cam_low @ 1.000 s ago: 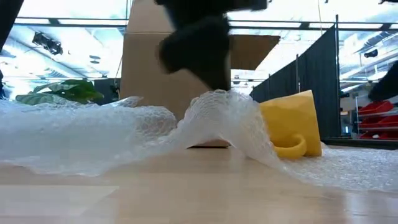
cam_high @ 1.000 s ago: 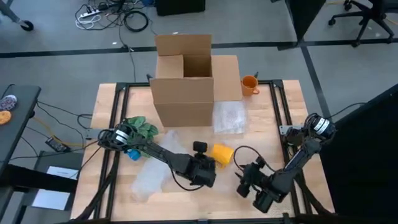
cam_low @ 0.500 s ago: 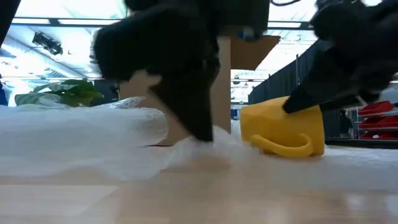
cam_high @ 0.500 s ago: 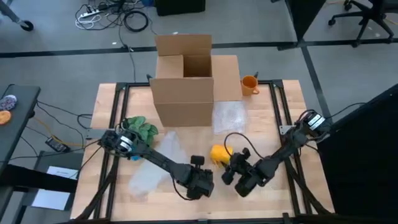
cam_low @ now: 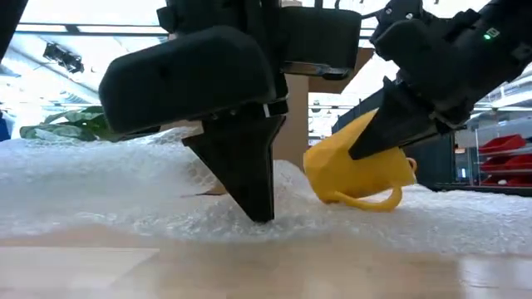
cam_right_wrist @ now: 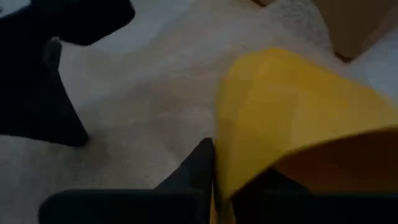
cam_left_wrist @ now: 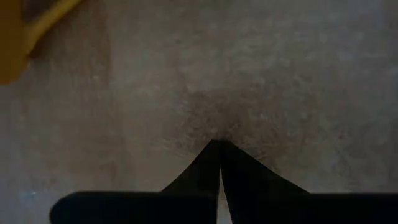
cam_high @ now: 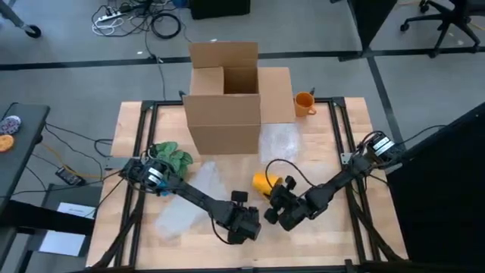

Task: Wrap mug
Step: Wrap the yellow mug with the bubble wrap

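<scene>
Gripper, left (cam_high: pixel 242 224): high view, near the counter's (cam_high: pixel 345 235) front edge, fingers pinched together on the bubble wrap (cam_high: pixel 186 205), a pale translucent sheet trailing back toward the green plant (cam_high: pixel 170 156); gripper, right (cam_high: pixel 274 205), just beside it, clamped on the yellow mug (cam_high: pixel 262 182). Cardboard box (cam_high: pixel 224 95), open-topped, matte brown, with an orange mug (cam_high: pixel 304 102) to the right of it. Low view: left gripper's wedge tip pressed into the pebbled, crinkly wrap; yellow mug tilted, glossy and smooth, looped handle low, touching the film. Left wrist view: fingertips meet as one point on dimpled film. Right wrist view: fingers closed over the mug's rim, mug above the sheet. Risks, judged: a slick glazed rim may slip from the thin rim grasp; light film may tear or drag out from the pinch; grippers this close may collide.
</scene>
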You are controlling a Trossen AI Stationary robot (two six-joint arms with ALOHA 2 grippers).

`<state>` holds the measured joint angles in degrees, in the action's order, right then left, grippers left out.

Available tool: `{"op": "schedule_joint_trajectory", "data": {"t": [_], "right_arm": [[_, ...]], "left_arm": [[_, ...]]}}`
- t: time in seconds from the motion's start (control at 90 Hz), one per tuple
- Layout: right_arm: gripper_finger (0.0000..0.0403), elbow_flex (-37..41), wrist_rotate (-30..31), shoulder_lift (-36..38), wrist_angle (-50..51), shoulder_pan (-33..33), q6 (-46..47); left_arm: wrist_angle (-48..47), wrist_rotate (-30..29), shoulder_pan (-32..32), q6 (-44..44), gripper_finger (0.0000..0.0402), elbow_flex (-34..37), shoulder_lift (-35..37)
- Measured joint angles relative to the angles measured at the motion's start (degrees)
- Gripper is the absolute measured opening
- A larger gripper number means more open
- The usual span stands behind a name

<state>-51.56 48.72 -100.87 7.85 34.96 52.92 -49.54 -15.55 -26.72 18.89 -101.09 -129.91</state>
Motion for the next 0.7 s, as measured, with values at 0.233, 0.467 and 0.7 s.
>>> {"op": "schedule_joint_trajectory", "data": {"t": [0.233, 0.467, 0.7], "right_arm": [[0.0002, 0.03, 5.97, 2.29, 6.98, 7.04, 10.04], [0.0001, 0.06, 13.44, 2.16, 17.82, 10.3, 29.36], [0.0001, 0.06, 14.39, 0.26, 12.33, 7.2, 37.08]], "left_arm": [[0.09, -0.02, -0.09, 2.38, 0.0, 0.06, -0.07], [2.4, -0.92, -0.38, 2.45, 0.0, 0.14, -0.16], [3.06, -2.82, -0.46, 2.47, 0.0, 0.17, -0.24]]}}
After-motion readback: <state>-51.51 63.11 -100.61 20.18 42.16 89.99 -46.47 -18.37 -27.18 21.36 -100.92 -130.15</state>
